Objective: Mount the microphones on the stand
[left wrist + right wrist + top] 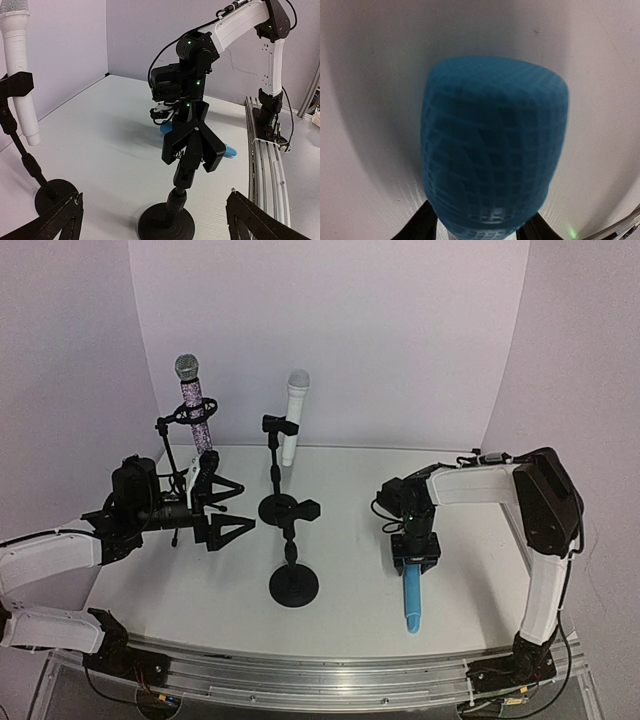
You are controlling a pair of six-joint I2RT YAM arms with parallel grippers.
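Head of the light blue microphone (492, 145) lies on the counter (200, 610) between the right jaws; whether they are clenched is unclear; left jaws gape.

White shells, black joints on left arm (45, 562) and right arm (470, 483); left tool (245, 507) black, triangular-fingered; thin black cables (159, 56), green joint lights (189, 43).

1. Mesh head of the light blue microphone (492, 145) fills most of the frame, very close and blurred.
2. White table (365, 75) behind it, with shadow ringing the head.
3. Dark fingertips (422, 225) of the right gripper (479, 232) flank the head's base at the bottom edge; contact unclear.
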